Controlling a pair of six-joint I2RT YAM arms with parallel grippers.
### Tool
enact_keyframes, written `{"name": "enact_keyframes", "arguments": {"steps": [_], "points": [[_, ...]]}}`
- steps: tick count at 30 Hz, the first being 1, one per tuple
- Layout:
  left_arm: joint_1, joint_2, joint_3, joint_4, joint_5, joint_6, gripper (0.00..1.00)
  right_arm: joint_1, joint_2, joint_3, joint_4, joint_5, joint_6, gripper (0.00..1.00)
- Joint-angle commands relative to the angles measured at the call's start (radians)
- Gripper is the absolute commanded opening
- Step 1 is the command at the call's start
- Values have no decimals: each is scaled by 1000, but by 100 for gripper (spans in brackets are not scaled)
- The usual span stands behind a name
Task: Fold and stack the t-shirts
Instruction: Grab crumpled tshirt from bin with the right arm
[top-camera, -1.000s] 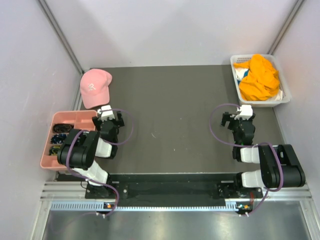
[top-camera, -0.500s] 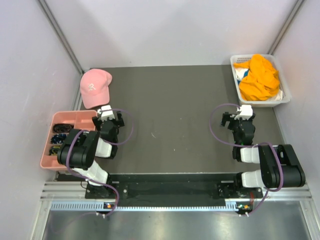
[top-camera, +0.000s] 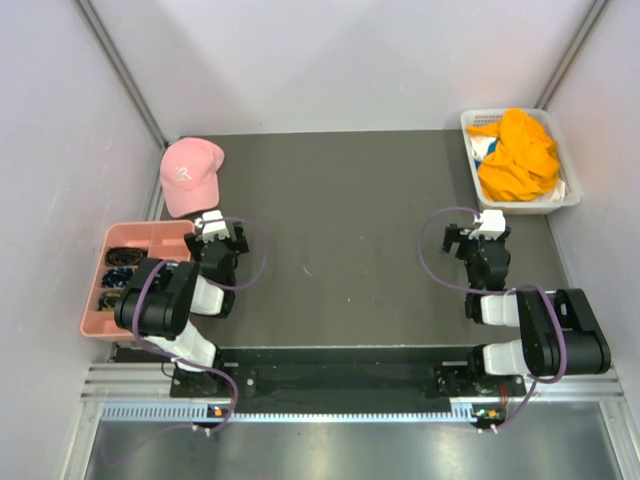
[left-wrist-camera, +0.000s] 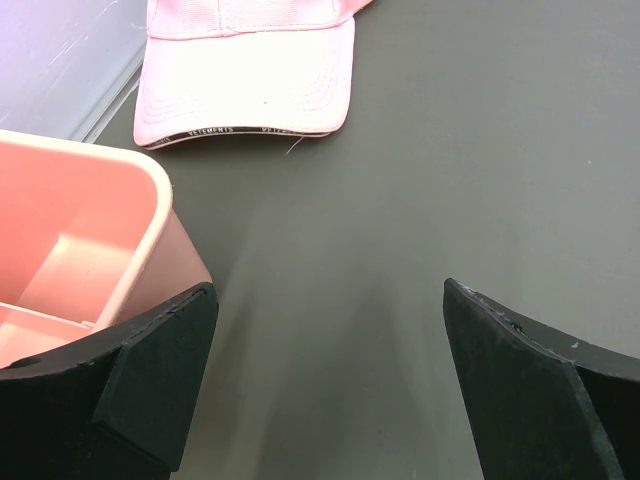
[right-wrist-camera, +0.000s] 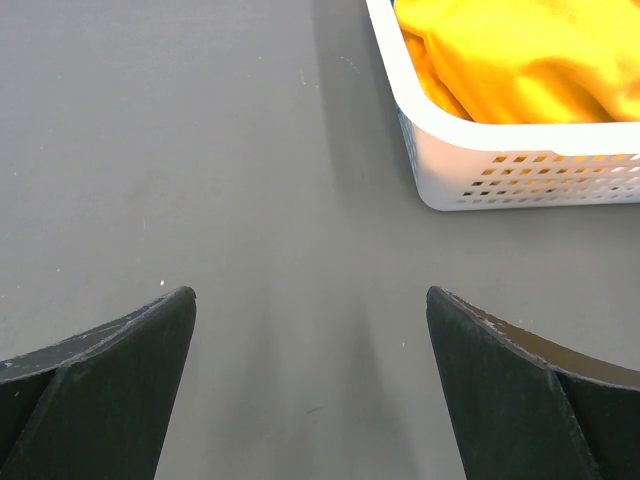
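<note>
On the dark table (top-camera: 350, 200), your t-shirts (top-camera: 517, 152) lie heaped in the white basket (top-camera: 530, 206) at the far right corner, I think as unsorted laundry to take out. Your left gripper (left-wrist-camera: 325, 330) and right gripper (right-wrist-camera: 308, 320) both stand spread wide, holding nothing, ready to reach.

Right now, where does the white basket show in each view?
Top external: white basket at the far right corner of the table.
Left wrist: not in view.
Right wrist: white basket at upper right.
Shared landmark: the orange t-shirt heaped inside it.
</note>
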Motion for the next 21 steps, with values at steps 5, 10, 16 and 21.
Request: {"name": "enact_keyframes", "arguments": {"steps": [5,10,16,21], "points": [[6,-12,11,52,3,-7,99,-5,5,30,18,-10,-7,99],[9,-13,13,49,29,-4,99,-5,-108,207,-355,48,26,99],[7,-101,104,-191,-1,-3,99,-5,-241,276,-546,56,72,99],[0,-208,278,-604,-35,-95,99,-5,-240,376,-721,79,127,99]]}}
